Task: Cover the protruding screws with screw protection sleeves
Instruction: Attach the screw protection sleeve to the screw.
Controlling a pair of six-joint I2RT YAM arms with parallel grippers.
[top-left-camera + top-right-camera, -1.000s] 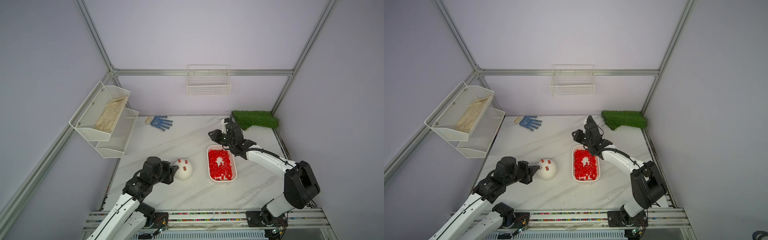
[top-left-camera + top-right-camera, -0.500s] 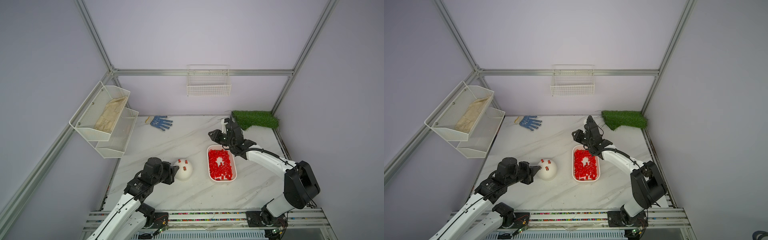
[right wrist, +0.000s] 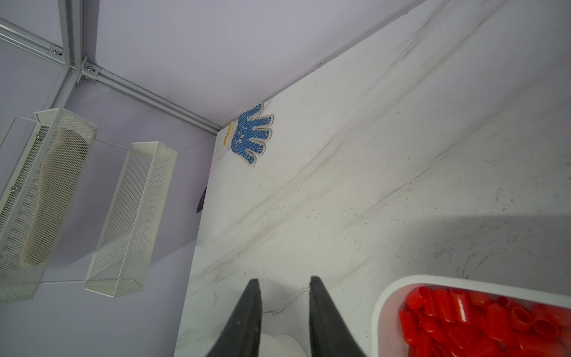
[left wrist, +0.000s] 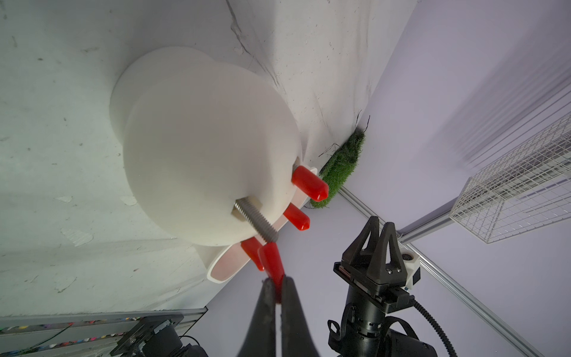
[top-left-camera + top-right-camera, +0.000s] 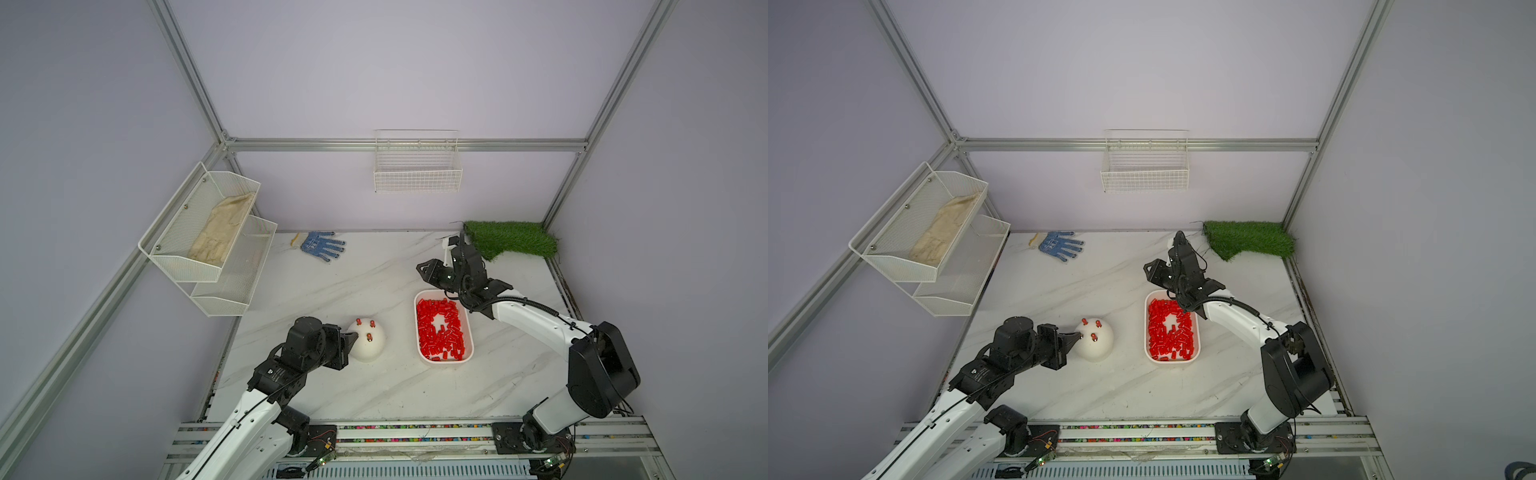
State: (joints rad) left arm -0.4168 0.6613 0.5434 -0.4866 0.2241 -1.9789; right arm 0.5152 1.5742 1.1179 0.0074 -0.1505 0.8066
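1. Your left claw [image 4: 276, 282] is clamped on one red sleeve [image 4: 272, 258], its mouth at the tip of the last bare screw [image 4: 255, 220], lined up to slide on.
2. Three capped screws [image 4: 309, 183] on the dome [image 4: 200, 148] need nothing.
3. Your right claw [image 3: 282, 282] stands apart, empty, over the bench [image 3: 370, 185] beside the tray [image 3: 383, 296] of spare sleeves [image 3: 463, 312], clear of the work.

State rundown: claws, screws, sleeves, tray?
left claw, shut on a red sleeve
bare screw, thread uncovered
red sleeve, mouth at that screw's tip, not pushed on
other three screws, capped red
right claw, open, holding nothing
tray, filled with loose sleeves
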